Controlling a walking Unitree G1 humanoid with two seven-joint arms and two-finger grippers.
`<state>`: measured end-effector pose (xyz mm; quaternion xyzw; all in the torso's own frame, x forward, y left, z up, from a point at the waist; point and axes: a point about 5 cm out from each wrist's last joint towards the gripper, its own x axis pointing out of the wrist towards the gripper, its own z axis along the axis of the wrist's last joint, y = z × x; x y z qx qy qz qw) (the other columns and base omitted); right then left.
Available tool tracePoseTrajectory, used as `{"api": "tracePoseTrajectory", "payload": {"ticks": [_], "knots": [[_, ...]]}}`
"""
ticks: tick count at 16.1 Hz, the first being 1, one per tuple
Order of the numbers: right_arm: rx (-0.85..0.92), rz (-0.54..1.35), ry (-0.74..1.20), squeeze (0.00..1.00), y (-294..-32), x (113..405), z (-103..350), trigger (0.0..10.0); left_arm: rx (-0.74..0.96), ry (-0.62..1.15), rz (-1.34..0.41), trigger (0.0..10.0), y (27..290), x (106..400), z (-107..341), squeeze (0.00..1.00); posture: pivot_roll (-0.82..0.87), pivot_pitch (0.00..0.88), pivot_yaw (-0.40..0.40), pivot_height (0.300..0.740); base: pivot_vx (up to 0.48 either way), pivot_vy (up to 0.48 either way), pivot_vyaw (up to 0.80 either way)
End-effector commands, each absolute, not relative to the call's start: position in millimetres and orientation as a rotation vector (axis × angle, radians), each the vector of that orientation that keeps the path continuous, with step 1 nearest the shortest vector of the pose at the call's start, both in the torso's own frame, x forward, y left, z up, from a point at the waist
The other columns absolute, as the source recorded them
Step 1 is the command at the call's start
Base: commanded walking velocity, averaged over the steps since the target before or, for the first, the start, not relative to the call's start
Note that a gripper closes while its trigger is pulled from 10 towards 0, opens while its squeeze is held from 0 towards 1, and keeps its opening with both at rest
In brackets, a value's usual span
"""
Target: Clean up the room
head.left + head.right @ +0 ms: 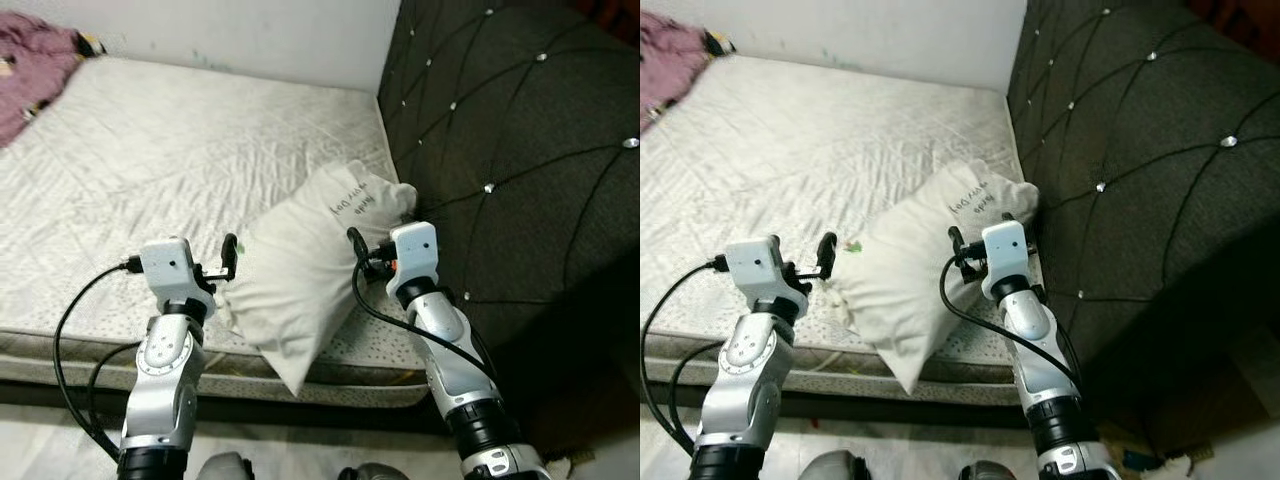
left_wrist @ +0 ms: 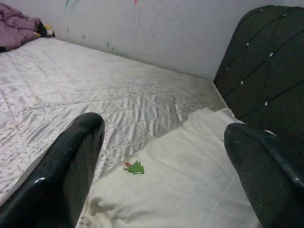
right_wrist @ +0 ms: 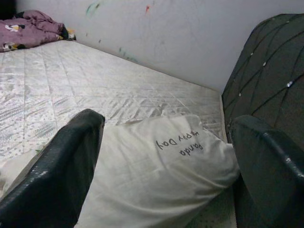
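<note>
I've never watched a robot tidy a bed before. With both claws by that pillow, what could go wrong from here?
Some guesses. The pillow has one corner hanging past the mattress edge, so a nudge might tip it to the floor. The left claw and right claw are open on either side; soft fabric may bunch, leaving only a fold pinched. The right claw is near the dark headboard and could bump it.
</note>
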<state>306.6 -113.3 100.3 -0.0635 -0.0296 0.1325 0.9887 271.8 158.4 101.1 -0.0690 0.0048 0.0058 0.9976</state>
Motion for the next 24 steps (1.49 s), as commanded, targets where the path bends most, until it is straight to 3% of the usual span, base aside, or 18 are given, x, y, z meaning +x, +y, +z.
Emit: {"api": "tracePoseTrajectory", "payload": {"ticks": [1, 17, 19, 24], "knots": [[-0.137, 0.261, -0.063, 0.00, -117.4, 309.7, 103.8, 10.0, -0.132, 0.002, 0.000, 10.0, 153.2, 274.0, 103.4, 0.00, 0.05, 0.000, -0.078, 0.740, 0.000, 0.000, 0.00], [-0.158, 0.305, -0.078, 0.00, -112.4, 310.4, 105.6, 10.0, -0.133, -0.006, 0.010, 10.0, 154.1, 275.5, 104.8, 0.00, 0.05, 0.000, -0.085, 0.740, 0.000, 0.000, 0.00], [-0.158, 0.306, -0.078, 0.00, -112.5, 310.5, 105.8, 10.0, -0.134, -0.005, 0.013, 10.0, 154.2, 275.4, 104.7, 0.00, 0.05, 0.000, -0.085, 0.732, 0.000, 0.000, 0.00], [-0.156, 0.316, -0.076, 0.00, -112.5, 310.9, 106.0, 10.0, -0.149, 0.001, 0.034, 10.0, 155.9, 275.0, 103.9, 0.00, 0.05, 0.003, -0.090, 0.662, 0.000, 0.000, 0.00]]}}
